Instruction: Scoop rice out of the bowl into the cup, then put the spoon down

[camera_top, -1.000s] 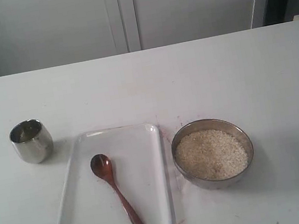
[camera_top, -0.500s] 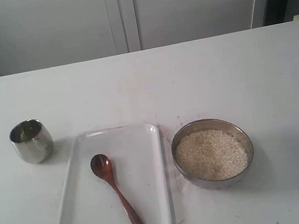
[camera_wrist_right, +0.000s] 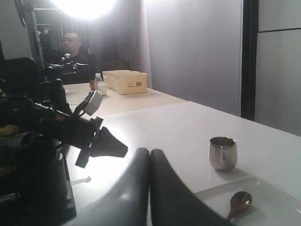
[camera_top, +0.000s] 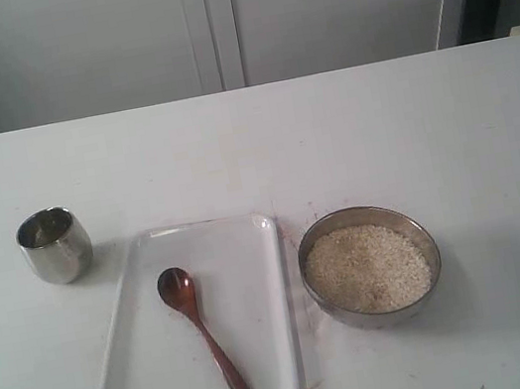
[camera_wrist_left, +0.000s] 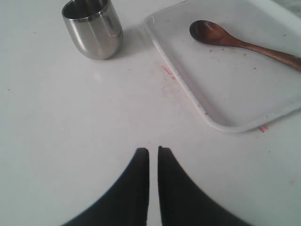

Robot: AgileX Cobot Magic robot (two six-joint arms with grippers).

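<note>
Spoon (camera_top: pixel 202 334) lies flat on the white tray (camera_top: pixel 241 258), hollow side up. In the exterior view its long axis is a steep diagonal: the oval head is at the far end, leaning toward the cup (camera_top: pixel 54 246), and the slim handle runs to the tray's near edge, angled slightly toward the bowl (camera_top: pixel 381 318). The cup stands upright on the tabletop (camera_top: pixel 330 132) near the tray's far left corner. The bowl, filled with rice (camera_top: pixel 367 267), sits just beside the tray's right rim. The left claw (camera_wrist_left: pixel 151 151) hovers over bare tabletop, fingers almost together, gripping nothing. The right claw (camera_wrist_right: pixel 150 151) is pressed together, empty.
</note>
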